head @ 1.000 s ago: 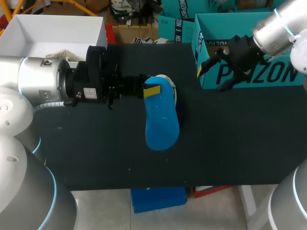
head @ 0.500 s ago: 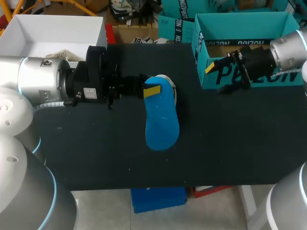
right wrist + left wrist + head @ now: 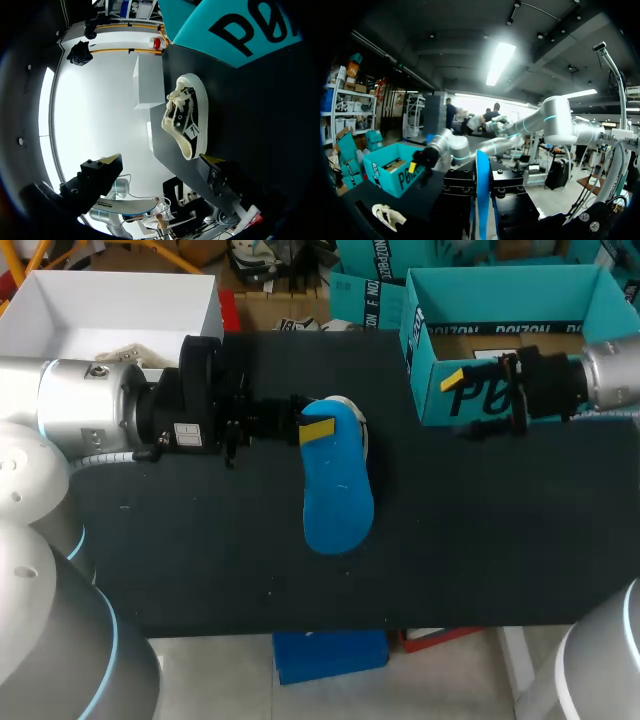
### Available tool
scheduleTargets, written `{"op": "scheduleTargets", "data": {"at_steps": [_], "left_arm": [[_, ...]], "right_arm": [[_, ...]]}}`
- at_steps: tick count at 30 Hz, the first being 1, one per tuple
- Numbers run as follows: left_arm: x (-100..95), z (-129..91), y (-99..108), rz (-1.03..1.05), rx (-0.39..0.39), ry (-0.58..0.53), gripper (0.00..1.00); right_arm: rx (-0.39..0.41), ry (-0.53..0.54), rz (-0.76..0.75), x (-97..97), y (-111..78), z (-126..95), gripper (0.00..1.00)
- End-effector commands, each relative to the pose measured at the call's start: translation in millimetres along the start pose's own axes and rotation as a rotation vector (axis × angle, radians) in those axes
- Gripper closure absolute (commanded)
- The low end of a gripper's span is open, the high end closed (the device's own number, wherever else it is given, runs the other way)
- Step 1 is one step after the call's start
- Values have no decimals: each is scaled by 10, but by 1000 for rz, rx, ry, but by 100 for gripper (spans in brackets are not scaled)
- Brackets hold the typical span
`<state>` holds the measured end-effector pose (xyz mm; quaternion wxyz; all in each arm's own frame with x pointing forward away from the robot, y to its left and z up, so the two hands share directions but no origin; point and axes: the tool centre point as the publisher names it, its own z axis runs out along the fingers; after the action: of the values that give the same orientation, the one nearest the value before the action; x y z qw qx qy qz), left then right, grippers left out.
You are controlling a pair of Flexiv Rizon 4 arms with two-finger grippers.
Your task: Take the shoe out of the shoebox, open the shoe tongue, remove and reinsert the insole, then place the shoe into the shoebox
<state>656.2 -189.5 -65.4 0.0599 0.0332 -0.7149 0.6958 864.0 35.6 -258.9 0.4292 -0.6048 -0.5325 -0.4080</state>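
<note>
My left gripper (image 3: 318, 428) is shut on one end of the blue insole (image 3: 338, 490), which hangs flat above the middle of the table. From the left wrist the insole (image 3: 482, 195) shows edge-on between the fingers. The shoe (image 3: 347, 403) lies beneath it, with only its white rim showing in the head view. In the right wrist view the shoe (image 3: 187, 117) is black with a cream sole and laces, standing upright ahead of my right gripper (image 3: 160, 161). My right gripper (image 3: 462, 403) stands open and holds nothing, in front of the teal shoebox (image 3: 590, 285).
The shoebox stands open at the table's back right corner. A white open box (image 3: 110, 305) sits at the back left. The black table (image 3: 480, 540) has free room in front of the shoe and on the right.
My right arm has swung down and now comes in level from the right, its open gripper shifting a little right along the shoebox's front. The left arm and insole have not moved.
</note>
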Motion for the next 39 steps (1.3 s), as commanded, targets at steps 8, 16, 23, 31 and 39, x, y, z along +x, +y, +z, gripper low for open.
{"op": "scheduleTargets", "data": {"at_steps": [8,16,23,31,39], "left_arm": [[-37,27,-230,493,21,-63,100],[-108,96,-124,956,-116,-78,100],[-301,58,62,1234,-239,-110,100],[-602,16,53,1158,-176,-83,100],[-602,16,53,1158,-176,-83,100]], "right_arm": [[16,76,9,-47,-67,6,0],[16,76,9,-47,-67,6,0],[16,76,9,-47,-67,6,0],[16,76,9,-47,-67,6,0],[16,76,9,-47,-67,6,0]]}}
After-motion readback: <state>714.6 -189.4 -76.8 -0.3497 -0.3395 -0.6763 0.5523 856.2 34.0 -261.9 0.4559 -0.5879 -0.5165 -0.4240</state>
